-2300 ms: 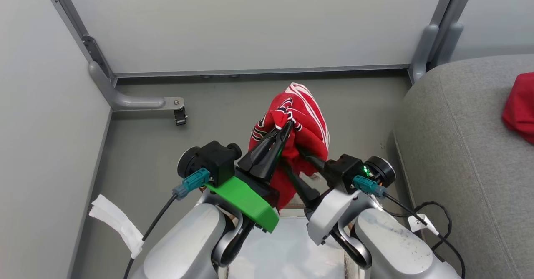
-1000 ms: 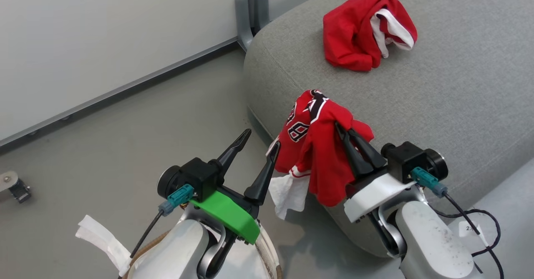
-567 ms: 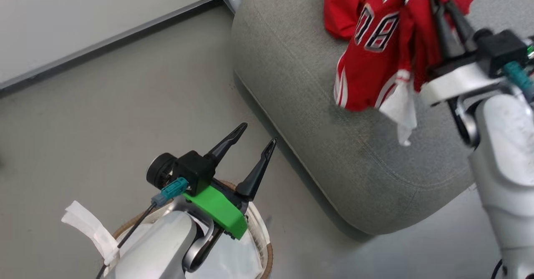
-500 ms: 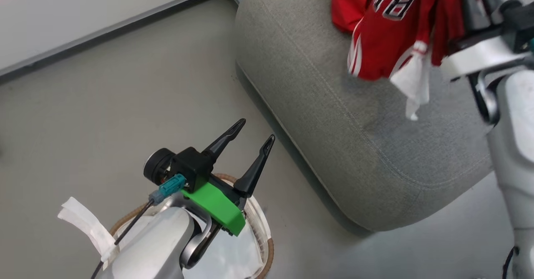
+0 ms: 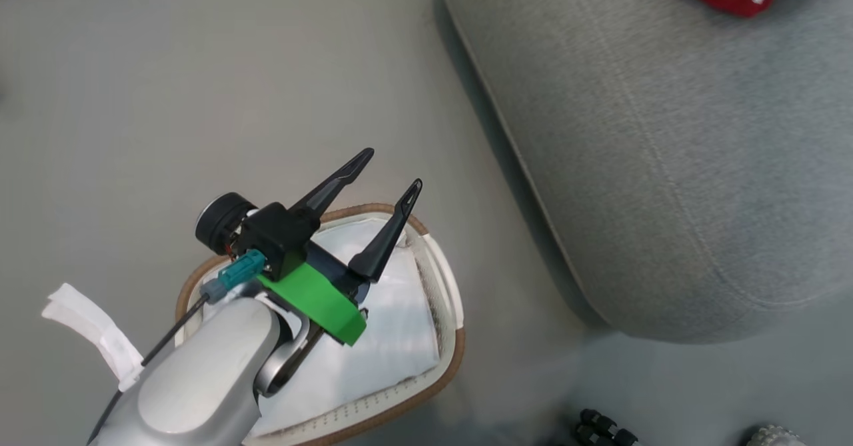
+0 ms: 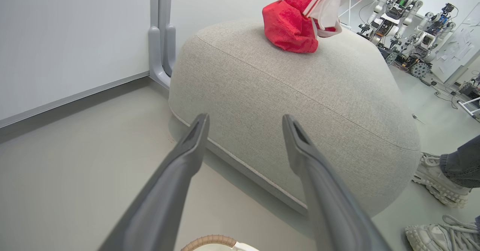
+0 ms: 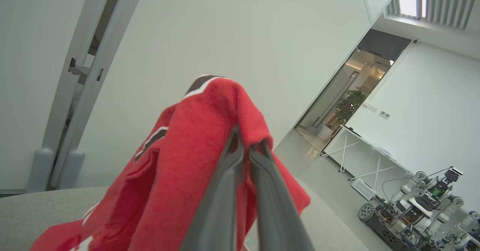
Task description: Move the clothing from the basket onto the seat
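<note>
Floor [image 5: 166,99]: smooth, pale grey.
Basket [image 5: 373,209]: rounded perforated cream plastic, brown woven rim, white liner [image 5: 393,339] inside; on the floor beside the seat.
Left gripper [image 5: 393,167]: above basket, fingers wide apart, empty.
Seat [image 5: 666,133]: grey woven cushion, rounded, seamed.
Clothing [image 7: 187,161]: red jersey pinched in right gripper's [image 7: 249,136] closed fingers over seat; second garment [image 6: 288,26] heaped on it.
Change: head camera has tipped down; more of the basket shows.

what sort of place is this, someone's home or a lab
Probably a robotics lab, not a home: other robots stand parked in the background, white partition panels wall the area, and the grey seat sits on bare floor.
</note>
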Available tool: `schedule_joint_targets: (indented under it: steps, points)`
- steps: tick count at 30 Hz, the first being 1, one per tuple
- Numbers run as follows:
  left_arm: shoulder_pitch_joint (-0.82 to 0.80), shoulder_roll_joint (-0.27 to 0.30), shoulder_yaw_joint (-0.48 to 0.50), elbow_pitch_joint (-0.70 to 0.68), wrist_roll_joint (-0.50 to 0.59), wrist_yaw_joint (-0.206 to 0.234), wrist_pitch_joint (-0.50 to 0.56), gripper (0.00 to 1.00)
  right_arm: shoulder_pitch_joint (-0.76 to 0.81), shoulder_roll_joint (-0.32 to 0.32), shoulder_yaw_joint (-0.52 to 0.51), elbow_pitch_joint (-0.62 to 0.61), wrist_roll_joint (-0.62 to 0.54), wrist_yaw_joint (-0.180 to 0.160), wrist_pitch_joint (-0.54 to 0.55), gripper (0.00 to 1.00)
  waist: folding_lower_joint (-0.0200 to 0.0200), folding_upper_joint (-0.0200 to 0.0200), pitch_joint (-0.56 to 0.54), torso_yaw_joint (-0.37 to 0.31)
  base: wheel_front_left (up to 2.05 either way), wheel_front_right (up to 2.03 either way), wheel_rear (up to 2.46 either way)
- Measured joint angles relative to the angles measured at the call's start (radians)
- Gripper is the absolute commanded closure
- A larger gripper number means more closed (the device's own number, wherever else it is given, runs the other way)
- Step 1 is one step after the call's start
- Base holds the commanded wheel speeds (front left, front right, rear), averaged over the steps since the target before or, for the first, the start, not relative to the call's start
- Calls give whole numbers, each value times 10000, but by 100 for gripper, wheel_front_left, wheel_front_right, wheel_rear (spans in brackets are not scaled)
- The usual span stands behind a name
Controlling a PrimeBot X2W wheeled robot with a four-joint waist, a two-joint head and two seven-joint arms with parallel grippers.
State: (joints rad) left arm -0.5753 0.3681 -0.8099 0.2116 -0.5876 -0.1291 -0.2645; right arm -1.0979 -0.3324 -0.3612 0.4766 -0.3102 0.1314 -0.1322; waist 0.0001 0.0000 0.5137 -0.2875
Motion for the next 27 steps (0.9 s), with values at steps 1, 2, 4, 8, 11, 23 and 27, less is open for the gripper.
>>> schedule_joint_targets:
  steps: [1, 2, 4, 8, 11, 23, 27]
  points:
    - [-40, 29, 35, -35, -12, 0, 0, 0, 5, 94, -242, 81, -67, 0, 12, 100, 0, 0, 127, 88, 0, 0, 0]
    - [-78, 59, 71, -90, -23, 0, 0, 0, 32, 215, -435, 188, -217, 0, 19, 100, 0, 0, 281, 190, 0, 0, 0]
    - [-119, 194, 140, -136, -25, 0, -2, 0, 179, 577, -1051, 445, -466, 0, 88, 100, 1, 0, 591, 382, 0, 0, 0]
    - [-198, 353, 267, -159, -25, 0, 0, 0, 672, 1076, -2105, 940, -1095, 0, -6, 100, 1, -1, 1088, 691, 0, 0, 0]
    - [-206, 383, 439, -148, -25, 0, 0, 0, 862, 1453, -2637, 1335, -1496, 0, -408, 100, 1, -1, 1390, 925, 0, 0, 0]
    - [208, 36, 1110, 322, -10, 0, 0, 0, 2359, 2245, -3062, 1670, -1544, 2, -1294, 0, 0, -1, 910, 1213, 0, 0, 0]
    - [639, -297, 1555, 642, 2, 0, 0, 0, 3540, 2433, -2052, 598, -608, 0, -1296, 0, -1, -1, 309, 1157, 0, 0, 0]
